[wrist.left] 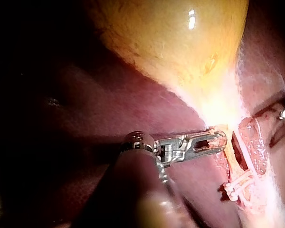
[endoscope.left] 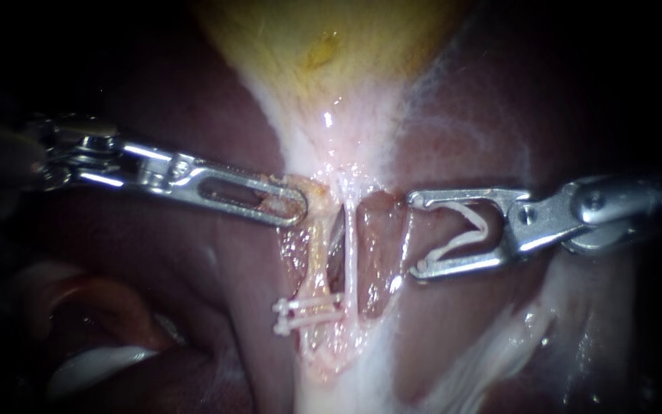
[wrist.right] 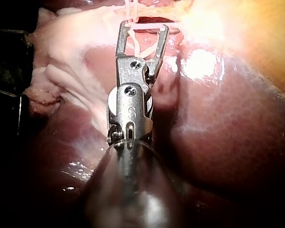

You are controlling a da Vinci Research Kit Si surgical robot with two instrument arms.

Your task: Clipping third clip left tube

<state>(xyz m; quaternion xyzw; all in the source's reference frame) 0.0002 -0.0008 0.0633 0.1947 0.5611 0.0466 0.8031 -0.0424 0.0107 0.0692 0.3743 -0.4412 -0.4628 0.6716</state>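
Note:
My left instrument comes in from the left, and its slotted jaws are shut on orange tissue at the upper end of the left tube. Two white clips sit across that tube lower down. Just right of it runs a thin white tube. My right instrument holds an open white clip between jaws that stand wide apart, right of both tubes and clear of them. The right wrist view shows the clip seated in the jaws.
The yellow gallbladder fills the top and narrows toward the tubes. Dark red liver lies on both sides. A window of bare tissue opens between the tubes and the right jaws. Pale folds lie at the lower right.

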